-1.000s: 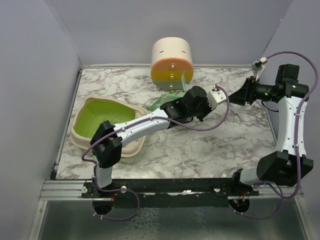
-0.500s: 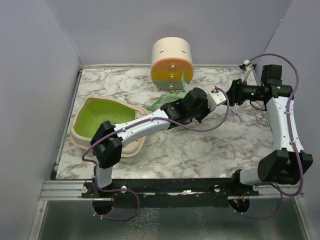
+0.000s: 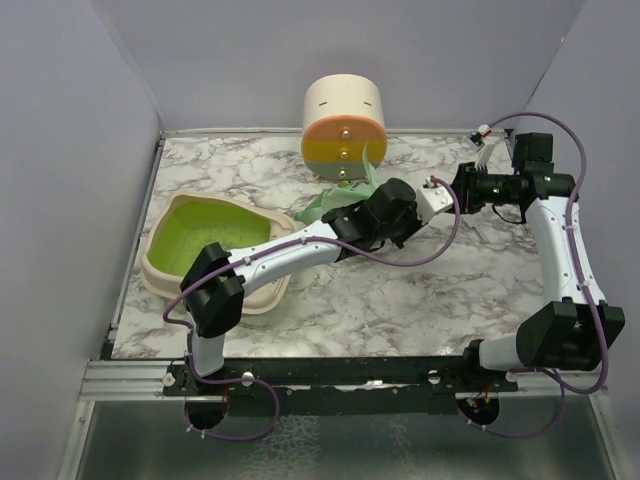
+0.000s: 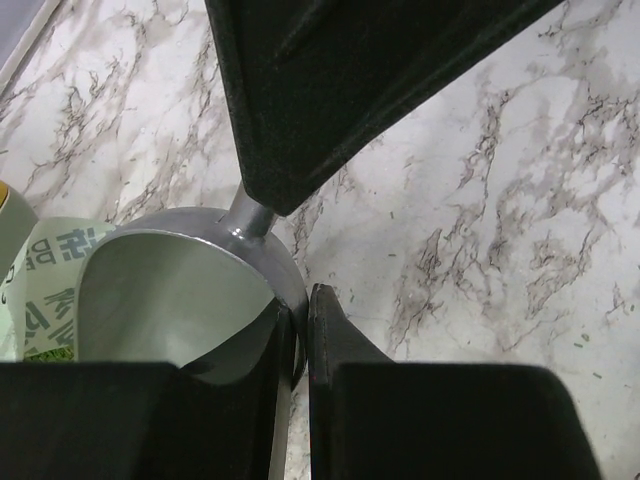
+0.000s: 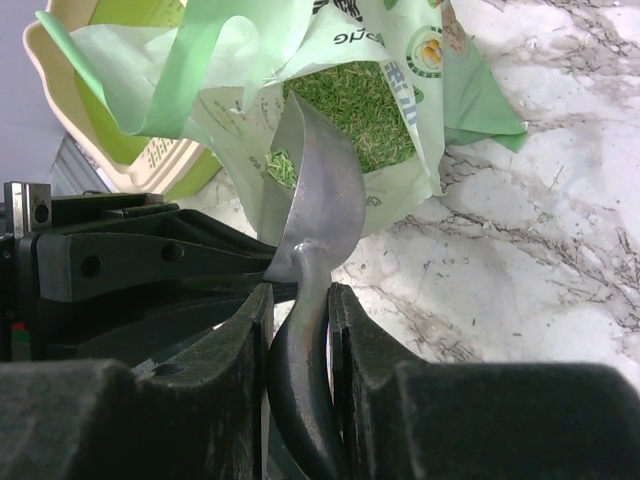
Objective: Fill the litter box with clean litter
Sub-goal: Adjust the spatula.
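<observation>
**Two claws on one scoop: mind the swap**

The litter box (image 3: pixel 200 240) sits well apart from both claws. From your right claw (image 5: pixel 300 290) it lies past the bag (image 5: pixel 400 80), and its green inside looks bare. So every grain has a long trip over the surface (image 5: pixel 520 250). If you tip a full scoop on the way, the litter lands on the surface and not in the box.

The bag lies open just ahead of your right claw, right past the bowl of the scoop (image 4: pixel 170 300). You can see the litter (image 5: pixel 350 110) in its mouth. The bag is soft and no claw holds it. Push the scoop in hard and the bag may slide away or fold shut.

The scoop is the tricky bit. Your left claw (image 4: pixel 300 305) is nearly closed on it near the bowl, but starting to open. Your right claw is narrow around the handle and looks to touch it on both sides. The bowl looks empty. If the two claws pull different ways, the scoop can twist or pop out. If the left claw lets go before the right one grips well, the thin handle may spin and the bowl will droop.
</observation>
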Robot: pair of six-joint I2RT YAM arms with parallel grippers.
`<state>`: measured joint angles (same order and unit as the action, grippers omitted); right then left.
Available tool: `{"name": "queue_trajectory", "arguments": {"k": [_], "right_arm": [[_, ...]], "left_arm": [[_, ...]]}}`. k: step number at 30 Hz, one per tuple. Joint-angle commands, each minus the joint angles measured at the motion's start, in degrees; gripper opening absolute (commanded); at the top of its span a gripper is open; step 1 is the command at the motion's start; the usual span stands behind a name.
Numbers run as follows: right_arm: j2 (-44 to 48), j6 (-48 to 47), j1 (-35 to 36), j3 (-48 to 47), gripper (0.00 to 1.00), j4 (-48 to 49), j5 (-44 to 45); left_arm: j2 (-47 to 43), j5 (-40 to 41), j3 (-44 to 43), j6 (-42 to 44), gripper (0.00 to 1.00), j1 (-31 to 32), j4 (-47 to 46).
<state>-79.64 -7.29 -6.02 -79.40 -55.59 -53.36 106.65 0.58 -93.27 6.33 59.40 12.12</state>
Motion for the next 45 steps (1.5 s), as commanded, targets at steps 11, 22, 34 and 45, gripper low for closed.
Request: {"name": "queue_trajectory", "arguments": {"k": [11,22,34,45], "right_arm": [[1.8,0.6,2.4,-1.6,0.01,0.9,2.5],[0.7,-1.1,5.8,-5.5,0.01,1.3,7.4],[-1.8,-2.1,10.8,-5.6,0.01,4.1,16.5],[-4.1,-2.8,14.7,-2.8,0.01,8.0,22.5]], "left_arm": [[-14.6,2.9,3.1,4.2,0.54,1.1,-1.8],[-25.6,7.1,12.3,8.6,0.74,-3.4,3.4],[-28.6,1.5,19.0,9.4,0.75,-14.9,3.1],[-26.3,-3.7,20.1,10.0,0.76,-16.6,-0.4]]}}
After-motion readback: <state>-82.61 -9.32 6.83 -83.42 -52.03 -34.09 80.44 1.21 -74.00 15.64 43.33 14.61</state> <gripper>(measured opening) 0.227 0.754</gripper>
